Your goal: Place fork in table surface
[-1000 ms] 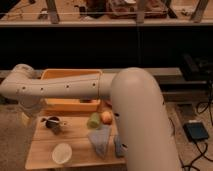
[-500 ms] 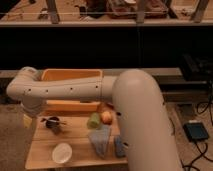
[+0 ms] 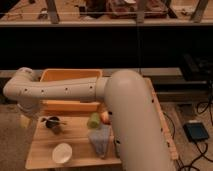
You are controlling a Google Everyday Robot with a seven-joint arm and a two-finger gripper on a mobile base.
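My white arm reaches left across the yellow tub (image 3: 70,76) and bends down at the table's left edge. The gripper (image 3: 30,118) hangs there, well above table height and just left of a small dark cup (image 3: 53,125). A thin pale sliver (image 3: 59,120) lies across the cup's top; it may be the fork, but I cannot tell for sure. The gripper is open and holds nothing.
On the table are a green object (image 3: 94,120), an orange-red fruit (image 3: 105,117), a blue-grey cloth (image 3: 100,140) and a white bowl (image 3: 62,152). My arm's bulk covers the table's right part. Floor and cables lie to the right.
The bent left end of my arm has sunk a little and come slightly right, toward the table's left edge. The objects on the table have not moved.
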